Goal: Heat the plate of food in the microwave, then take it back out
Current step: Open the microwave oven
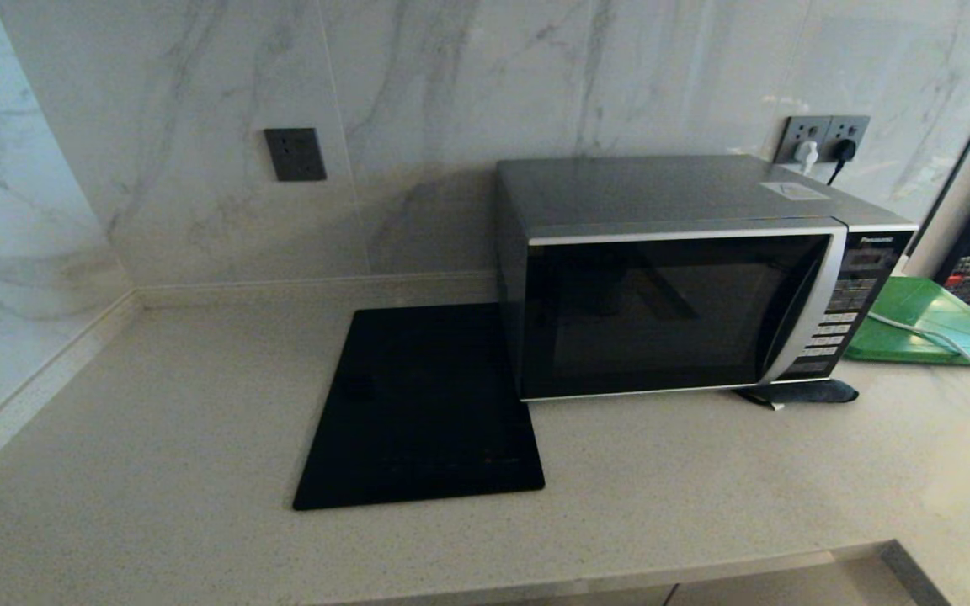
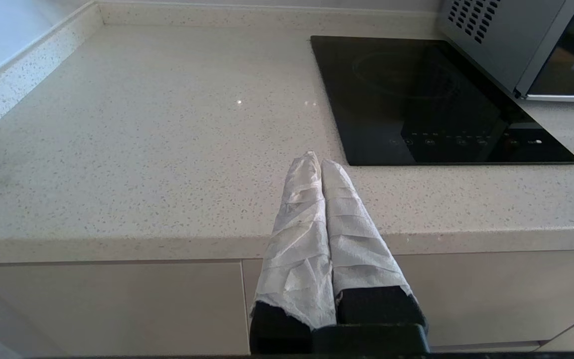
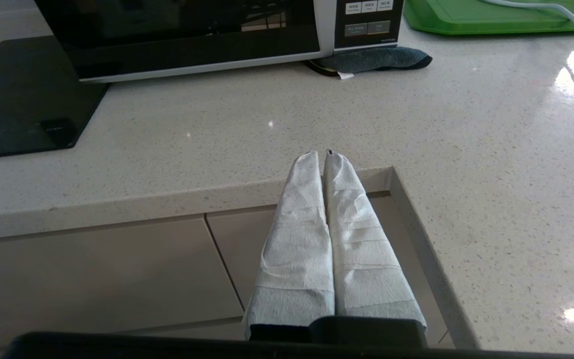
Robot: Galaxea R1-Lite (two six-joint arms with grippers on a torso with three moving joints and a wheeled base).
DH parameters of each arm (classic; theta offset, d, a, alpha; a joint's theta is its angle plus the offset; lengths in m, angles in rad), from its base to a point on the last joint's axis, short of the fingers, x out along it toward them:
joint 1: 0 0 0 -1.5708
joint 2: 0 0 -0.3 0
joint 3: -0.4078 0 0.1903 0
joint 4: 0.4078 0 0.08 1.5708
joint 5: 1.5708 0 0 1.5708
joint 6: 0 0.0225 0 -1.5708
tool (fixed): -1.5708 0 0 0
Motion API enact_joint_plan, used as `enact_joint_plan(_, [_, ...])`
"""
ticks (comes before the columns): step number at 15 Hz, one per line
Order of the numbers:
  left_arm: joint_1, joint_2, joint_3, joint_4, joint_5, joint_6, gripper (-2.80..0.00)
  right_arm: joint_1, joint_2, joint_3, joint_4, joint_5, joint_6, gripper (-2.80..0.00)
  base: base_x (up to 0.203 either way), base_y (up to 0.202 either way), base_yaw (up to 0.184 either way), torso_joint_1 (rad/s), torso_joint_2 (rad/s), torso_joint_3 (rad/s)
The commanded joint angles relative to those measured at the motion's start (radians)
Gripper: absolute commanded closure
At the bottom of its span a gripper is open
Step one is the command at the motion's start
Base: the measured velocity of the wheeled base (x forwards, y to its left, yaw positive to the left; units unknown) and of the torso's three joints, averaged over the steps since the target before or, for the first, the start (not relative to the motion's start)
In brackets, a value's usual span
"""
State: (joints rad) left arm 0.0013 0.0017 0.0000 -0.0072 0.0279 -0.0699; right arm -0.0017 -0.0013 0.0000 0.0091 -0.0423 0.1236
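Both arms parked low at the counter's front edge, outside the head view. Left gripper (image 2: pixel 317 162): white-wrapped fingers pressed together, nothing between them, tips over the counter edge just short of the cooktop's near-left corner. Right gripper (image 3: pixel 321 157): same, fingers closed and empty, hanging at the counter edge where it steps back into a notch.

Countertop (image 1: pixel 157 438), pale speckled stone. Black glass cooktop (image 1: pixel 422 404) lies flat at 8 o'clock from the microwave, its right edge running under the microwave's left front corner.

Microwave (image 1: pixel 670 311) sits at about 3 o'clock from centre of the head view, door closed, dark glass showing only reflections. Plate of food not visible in any view; cannot tell whether it is inside.

Dark folded cloth (image 1: pixel 801 392) lies at the microwave's front right foot, partly under it. Green tray (image 1: pixel 927 324) at 3 o'clock of the microwave, a pale cable (image 1: pixel 931 339) lying across it.

Far back: wall outlets (image 1: pixel 822 139) at 1 o'clock above the microwave with two plugs in, a blank grey socket plate (image 1: pixel 295 154) at 11 o'clock.
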Motion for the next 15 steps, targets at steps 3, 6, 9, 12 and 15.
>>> enact_joint_plan(3, [0.000, 0.000, 0.000, 0.000, 0.000, -0.001, 0.00, 0.000, 0.001, 0.002, 0.000, -0.001, 0.001, 0.00, 0.000, 0.000, 0.000, 0.000, 0.00, 0.000])
enact_joint_plan(6, [0.000, 0.000, 0.000, 0.000, 0.000, -0.001, 0.00, 0.000, 0.001, 0.002, 0.000, -0.001, 0.001, 0.00, 0.000, 0.000, 0.000, 0.000, 0.00, 0.000])
enact_joint_plan(9, [0.000, 0.000, 0.000, 0.000, 0.000, -0.001, 0.00, 0.000, 0.001, 0.002, 0.000, -0.001, 0.001, 0.00, 0.000, 0.000, 0.000, 0.000, 0.00, 0.000])
enact_joint_plan(12, [0.000, 0.000, 0.000, 0.000, 0.000, -0.001, 0.00, 0.000, 0.001, 0.002, 0.000, 0.000, -0.007, 0.00, 0.000, 0.000, 0.000, 0.000, 0.00, 0.000])
enact_joint_plan(15, [0.000, 0.000, 0.000, 0.000, 0.001, -0.001, 0.00, 0.000, 0.001, -0.011, 0.003, -0.005, -0.005, 0.00, 0.000, 0.000, 0.000, 0.000, 0.00, 0.000])
